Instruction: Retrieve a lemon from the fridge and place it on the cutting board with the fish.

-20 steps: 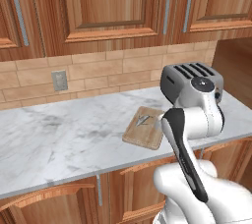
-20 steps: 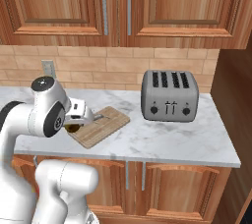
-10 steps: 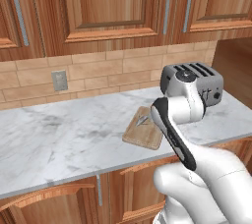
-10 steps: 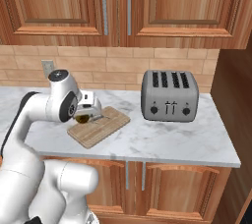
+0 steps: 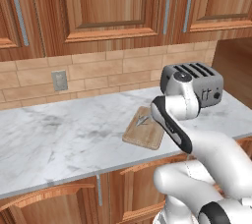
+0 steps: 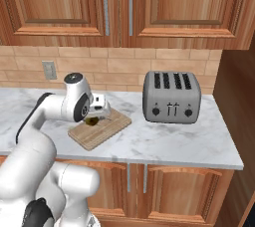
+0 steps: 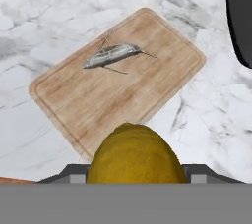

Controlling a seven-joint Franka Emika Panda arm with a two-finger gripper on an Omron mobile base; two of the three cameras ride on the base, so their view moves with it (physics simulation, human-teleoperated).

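I see hand [image 6: 92,119] clenched on small round yellow-olive lemon [image 7: 136,155], above near edge of flat light-brown wooden cutting board [image 7: 162,78]. Slim silvery fish [image 7: 111,55] lies mid-board. Risk: released here, lemon rolls onto grey marble bench [image 7: 44,7].

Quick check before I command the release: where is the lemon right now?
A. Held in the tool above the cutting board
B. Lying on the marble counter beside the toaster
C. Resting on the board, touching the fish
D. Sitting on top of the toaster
A: the hand view shows the lemon clamped in the tool, with the cutting board and the fish below it, apart from it.
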